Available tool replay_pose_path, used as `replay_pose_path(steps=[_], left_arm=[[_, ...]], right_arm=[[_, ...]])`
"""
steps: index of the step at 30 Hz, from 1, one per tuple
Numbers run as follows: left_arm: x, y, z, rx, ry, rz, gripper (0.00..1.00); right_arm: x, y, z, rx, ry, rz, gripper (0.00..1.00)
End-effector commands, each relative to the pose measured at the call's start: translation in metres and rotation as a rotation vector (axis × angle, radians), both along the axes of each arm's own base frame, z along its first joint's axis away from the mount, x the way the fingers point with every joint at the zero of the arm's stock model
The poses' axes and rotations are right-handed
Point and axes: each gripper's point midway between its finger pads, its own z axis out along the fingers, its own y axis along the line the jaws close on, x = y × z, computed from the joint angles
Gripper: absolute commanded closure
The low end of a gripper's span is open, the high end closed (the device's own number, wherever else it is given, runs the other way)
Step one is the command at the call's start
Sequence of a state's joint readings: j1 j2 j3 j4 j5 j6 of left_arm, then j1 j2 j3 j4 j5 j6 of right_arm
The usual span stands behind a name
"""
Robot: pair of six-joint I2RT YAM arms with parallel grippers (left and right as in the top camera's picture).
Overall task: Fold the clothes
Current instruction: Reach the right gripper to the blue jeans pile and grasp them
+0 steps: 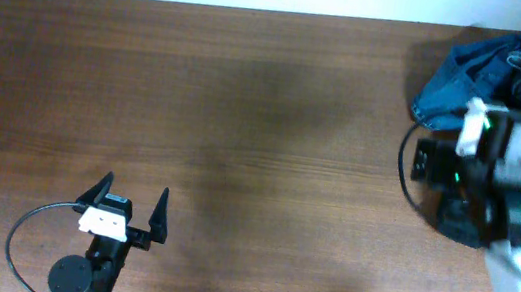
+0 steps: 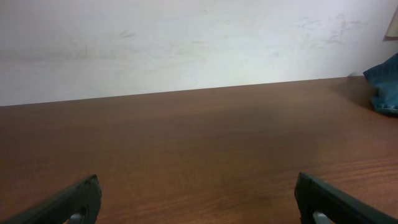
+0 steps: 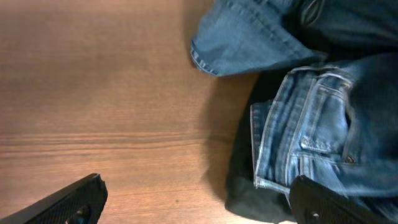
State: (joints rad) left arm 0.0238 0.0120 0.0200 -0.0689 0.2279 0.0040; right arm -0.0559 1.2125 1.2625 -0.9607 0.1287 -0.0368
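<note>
Left side: my left gripper [image 1: 136, 188] sits near the front edge of the desk [image 1: 246, 104], left of centre. Its fingers are spread wide with only wood showing between them. In the left wrist view just the two finger ends appear at the bottom corners, and the rest is cut off. A black cable [image 1: 22, 236] loops beside my left arm and runs out of the overhead view at the front.

Right side: my right gripper [image 3: 198, 183] hangs over the back right corner of the desk, fingers likewise wide apart and clamped on nothing. From above they are hidden under my own wrist housing, so their spread is read from the right wrist view alone. There, one finger overlaps the denim; I cannot tell whether it touches.

The jeans [image 1: 513, 68] lie bunched in a heap at the back right corner and run off the right edge of the overhead view, so their full extent is unseen. The right wrist view shows the waistband, a belt loop and a leg hem. A black garment [image 3: 242, 186] pokes out from under the waistband — mostly covered, its shape not readable. From above I cannot separate it from my arm's dark parts. The left wrist view catches only a blue fold at its right edge, below a pale wall [image 2: 186, 50].
</note>
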Motion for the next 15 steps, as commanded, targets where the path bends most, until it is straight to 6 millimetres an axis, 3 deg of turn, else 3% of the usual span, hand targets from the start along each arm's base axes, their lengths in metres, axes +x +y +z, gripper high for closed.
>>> replay_pose_path(steps=[1,4,5,7,11,15], left_arm=[[0.0,0.002,-0.002,0.012,-0.001,0.01,0.01],[0.0,0.002,-0.002,0.012,-0.001,0.01,0.01],[0.0,0.002,-0.002,0.012,-0.001,0.01,0.01],[0.0,0.002,-0.002,0.012,-0.001,0.01,0.01],[0.0,0.002,-0.002,0.012,-0.001,0.01,0.01],[0.0,0.002,-0.002,0.012,-0.001,0.01,0.01]], right_arm=[[0.023,-0.012,-0.023,-0.046,0.094,-0.027,0.01],[0.026,-0.034,-0.049,-0.14,0.196,-0.118,0.01],[0.021,-0.055,-0.059,-0.225,0.245,-0.225,0.01],[0.017,-0.075,-0.071,-0.32,0.297,-0.344,0.01],[0.023,-0.088,-0.092,-0.409,0.361,-0.378,0.01],[0.028,-0.112,-0.096,-0.548,0.332,-0.525,0.01]])
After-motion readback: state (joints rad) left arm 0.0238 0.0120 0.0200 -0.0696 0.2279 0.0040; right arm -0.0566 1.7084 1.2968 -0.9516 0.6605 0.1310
